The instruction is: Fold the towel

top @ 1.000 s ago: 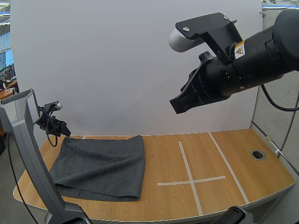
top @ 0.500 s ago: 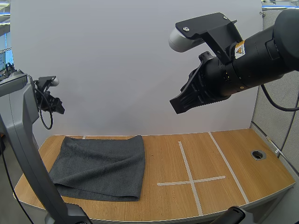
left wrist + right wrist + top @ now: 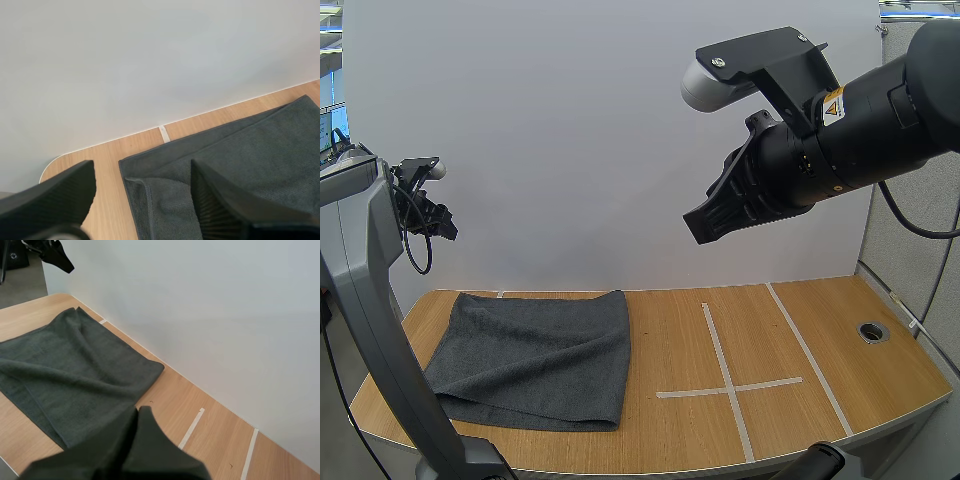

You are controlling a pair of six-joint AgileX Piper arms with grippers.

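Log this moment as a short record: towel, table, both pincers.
towel: dark grey, doubled over, flat on the table's left side
table: wood, with a white tape cross on its bare right half
left pincer: open, raised near the towel's far left corner
right pincer: shut on nothing, raised high over the table
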